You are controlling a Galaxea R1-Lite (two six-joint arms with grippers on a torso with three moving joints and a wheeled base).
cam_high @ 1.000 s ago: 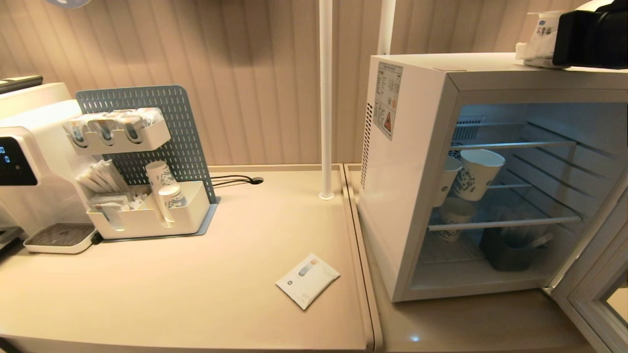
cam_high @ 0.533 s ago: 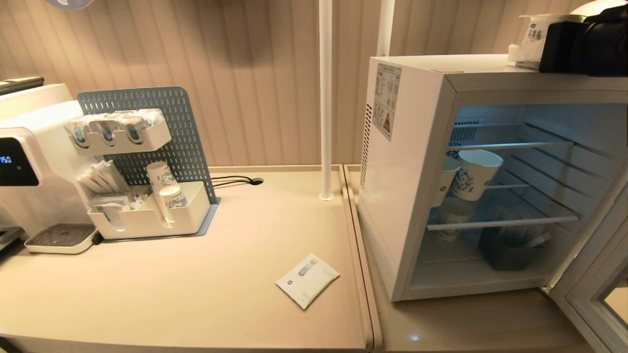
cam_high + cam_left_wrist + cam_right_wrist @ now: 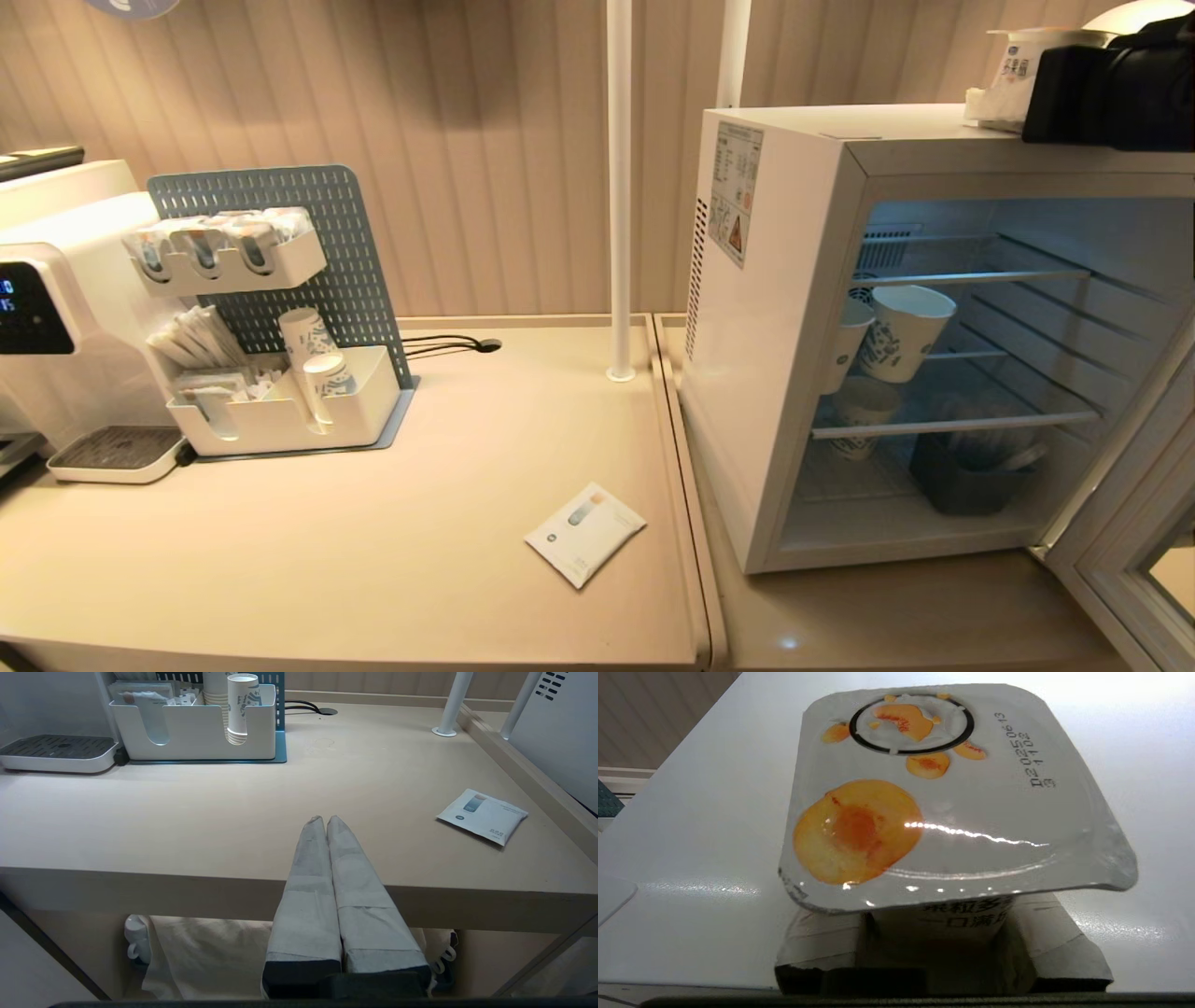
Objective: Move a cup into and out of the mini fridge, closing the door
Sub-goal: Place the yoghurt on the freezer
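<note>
White mini fridge (image 3: pixel 784 373), one, stands on my beige counter (image 3: pixel 373 560) in the head view, its door (image 3: pixel 1134 551) swung open at the right edge. I count two wire shelves across the lit interior, two patterned paper cups (image 3: pixel 910 331) leaning on the middle shelf, a third below it, and one dark bin (image 3: pixel 971 481) on the floor of the cabinet. On the fridge top sits one cup (image 3: pixel 1018 79), my right gripper (image 3: pixel 1032 89) against it. Also logged: one flat sachet (image 3: pixel 585 533) on the counter, one pegboard organiser (image 3: pixel 280 308), one dispenser (image 3: pixel 56 308). Left wrist view: my left gripper (image 3: pixel 324 821) hangs before the counter edge, its two padded fingers pressed together, holding nothing. Right wrist view: one cup (image 3: pixel 943 802), peach-printed foil lid uppermost, with my two fingers (image 3: pixel 1045 942) set either side of its body, apparently gripping it over the white fridge top (image 3: pixel 691 858).
</note>
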